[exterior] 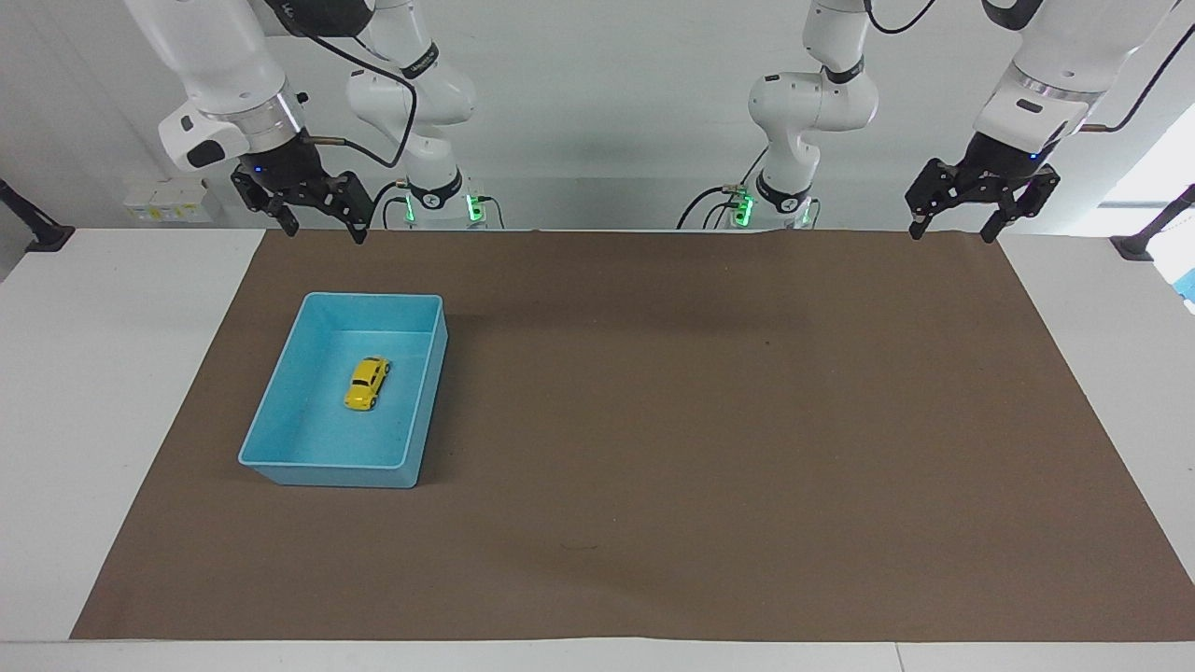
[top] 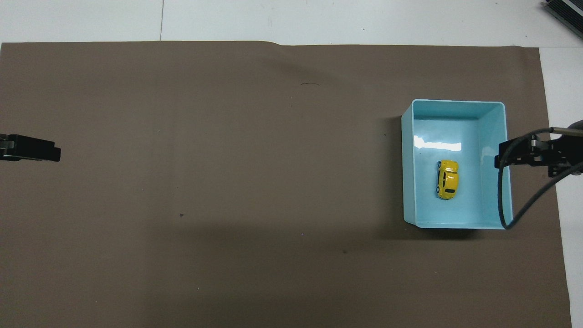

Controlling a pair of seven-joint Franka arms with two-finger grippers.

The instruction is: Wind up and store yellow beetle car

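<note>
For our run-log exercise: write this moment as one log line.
yellow beetle car: in blue bin | right tool: open, raised | left tool: open, waiting

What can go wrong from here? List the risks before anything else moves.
1. The tiny yellow beetle toy car lies inside the light blue rectangular plastic bin; jaws reaching for it could strike the bin's walls.
2. The car is small, so a pinch could slip.
3. The right gripper, jaws open, hangs over the brown paper mat with a loose black cable that might snag the bin's rim. The left gripper waits, open.
</note>
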